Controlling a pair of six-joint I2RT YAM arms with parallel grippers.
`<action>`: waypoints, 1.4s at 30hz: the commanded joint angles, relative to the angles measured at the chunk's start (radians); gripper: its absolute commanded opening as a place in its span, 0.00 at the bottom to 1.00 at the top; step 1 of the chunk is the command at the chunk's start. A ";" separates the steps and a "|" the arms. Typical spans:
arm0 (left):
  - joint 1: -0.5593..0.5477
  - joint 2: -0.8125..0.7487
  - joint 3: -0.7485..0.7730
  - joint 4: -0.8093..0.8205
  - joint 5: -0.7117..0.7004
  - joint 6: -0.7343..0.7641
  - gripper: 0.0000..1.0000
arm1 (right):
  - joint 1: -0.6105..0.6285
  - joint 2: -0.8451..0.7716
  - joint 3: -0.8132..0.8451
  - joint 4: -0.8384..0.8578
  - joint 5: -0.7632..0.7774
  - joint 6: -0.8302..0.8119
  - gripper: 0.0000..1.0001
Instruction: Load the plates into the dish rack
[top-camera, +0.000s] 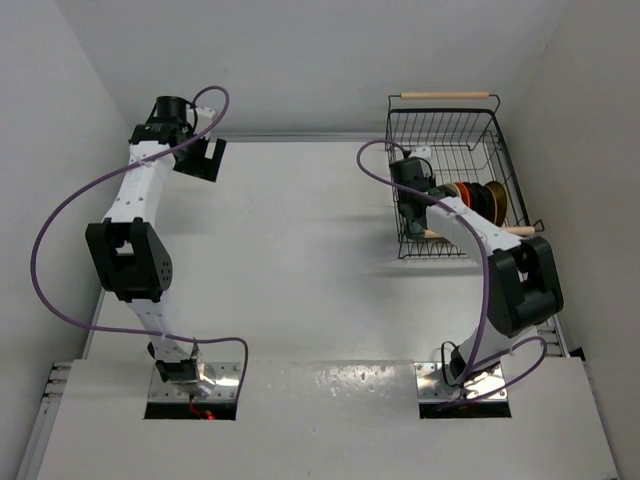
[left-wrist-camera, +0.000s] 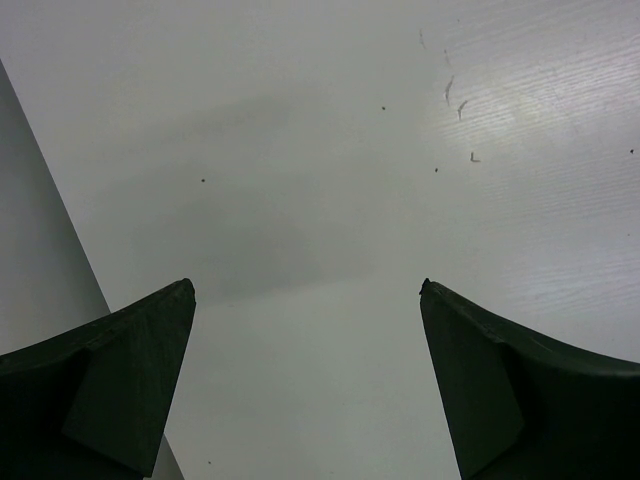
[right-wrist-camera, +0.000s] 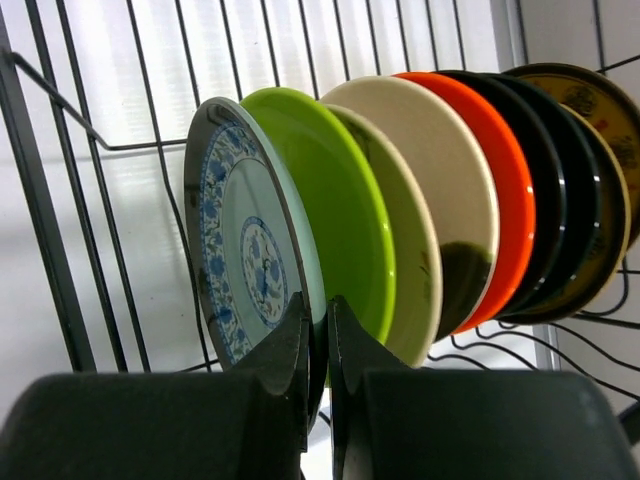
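**Ana:** The right gripper (right-wrist-camera: 318, 305) is down inside the rectangular black wire dish rack (top-camera: 447, 125) at the far right of the white table (top-camera: 300, 250). Its fingers (right-wrist-camera: 290, 350) are pinched onto the lower rim of the teal patterned round plate (right-wrist-camera: 245, 250).

**Ben:** That plate stands on edge at the left end of the row, just beside the lime green plate (right-wrist-camera: 335, 200). Past it come the beige plate (right-wrist-camera: 415, 260), the cream plate with a dark patch (right-wrist-camera: 440, 160), the orange plate (right-wrist-camera: 512, 200), two glossy black plates (right-wrist-camera: 555, 200) and two brown-gold patterned plates (right-wrist-camera: 595, 95). That makes nine, all upright in the rack.

**Ana:** So the loading looks all but done, I'd say. The step in hand is letting go.

**Ben:** And letting go gently. Part the fingers only enough to clear the rim, and slowly. Nothing but wire backs the teal plate on its open side, so a nudge could tip it that way. Then pull back along the plate's own plane, up and out — no sideways drift into the wires.

**Ana:** And the left gripper (left-wrist-camera: 305, 290)?

**Ben:** It's at the far left of the table, well apart from the rack. The fingers are spread wide with nothing between them, only bare tabletop below. It has no part in this step, as far as I can judge.
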 joint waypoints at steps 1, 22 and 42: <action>-0.006 -0.021 -0.014 0.021 -0.007 -0.002 1.00 | 0.000 0.012 -0.001 0.051 -0.017 -0.008 0.00; -0.006 -0.031 -0.005 0.011 -0.016 0.007 1.00 | -0.113 -0.416 0.093 -0.148 -0.230 0.074 1.00; -0.073 -0.100 -0.178 0.011 0.049 -0.011 1.00 | -0.227 -0.984 -0.547 -0.679 -0.471 0.771 1.00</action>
